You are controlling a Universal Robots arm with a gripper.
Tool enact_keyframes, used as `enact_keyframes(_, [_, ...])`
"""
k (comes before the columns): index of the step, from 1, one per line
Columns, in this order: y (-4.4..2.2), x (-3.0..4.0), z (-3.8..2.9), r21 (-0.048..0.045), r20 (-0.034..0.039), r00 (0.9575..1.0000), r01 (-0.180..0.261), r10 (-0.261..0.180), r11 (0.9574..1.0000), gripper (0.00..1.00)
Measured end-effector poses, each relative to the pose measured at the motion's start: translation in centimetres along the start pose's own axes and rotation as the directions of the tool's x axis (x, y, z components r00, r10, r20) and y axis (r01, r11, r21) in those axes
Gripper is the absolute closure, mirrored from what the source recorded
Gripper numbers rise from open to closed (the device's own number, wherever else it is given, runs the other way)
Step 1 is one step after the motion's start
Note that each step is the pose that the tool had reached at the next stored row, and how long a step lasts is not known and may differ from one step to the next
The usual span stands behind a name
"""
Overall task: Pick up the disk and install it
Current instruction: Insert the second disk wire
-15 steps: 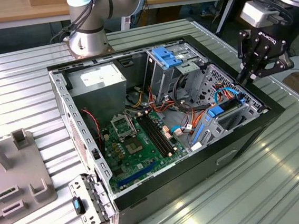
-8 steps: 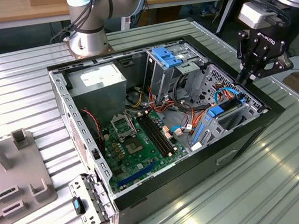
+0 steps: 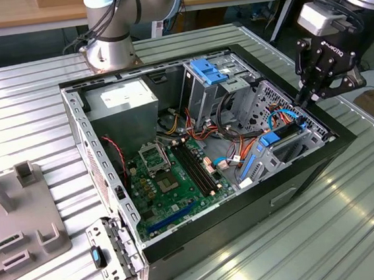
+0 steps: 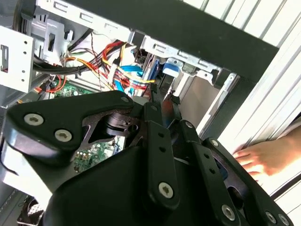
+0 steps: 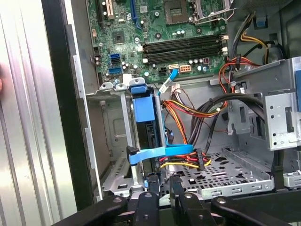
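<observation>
Disk (image 5: pixel 143 117) seen edge-on in its bay, label hidden, hand (image 4: pixel 265 157) cut off by the second wrist view's edge, arm base (image 3: pixel 113 28) cropped in the exterior view.

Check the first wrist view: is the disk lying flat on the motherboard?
No. The disk stands on edge in the metal drive cage, beside the motherboard, with the gripper at its near end.
</observation>
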State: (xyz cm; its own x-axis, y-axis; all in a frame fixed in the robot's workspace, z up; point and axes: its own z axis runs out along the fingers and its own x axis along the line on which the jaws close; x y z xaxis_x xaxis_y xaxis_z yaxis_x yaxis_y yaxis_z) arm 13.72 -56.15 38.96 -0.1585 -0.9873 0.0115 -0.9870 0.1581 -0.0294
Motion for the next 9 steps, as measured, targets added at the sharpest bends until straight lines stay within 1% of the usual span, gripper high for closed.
enact_keyframes(2, [0.66, 0.11, -0.02, 0.0006, 0.0000, 1.0000, 0.000, 0.000, 1.0000, 0.76])
enact_keyframes(3, [1.48, 0.28, -0.04, 0.0011, 0.0001, 1.0000, 0.002, -0.002, 1.0000, 0.76])
enact_keyframes(4, [1.86, 0.39, -0.05, 0.0015, 0.0001, 1.0000, 0.003, -0.003, 1.0000, 0.76])
enact_keyframes(5, [2.09, 0.54, -0.06, 0.0023, 0.0000, 1.0000, 0.006, -0.006, 1.0000, 0.76])
enact_keyframes(6, [2.16, 0.72, -0.06, 0.0033, -0.0011, 0.9999, 0.013, -0.013, 0.9999, 0.76])
enact_keyframes(9, [2.21, 1.03, -0.06, 0.0047, -0.0036, 0.9996, 0.026, -0.026, 0.9996, 0.76])
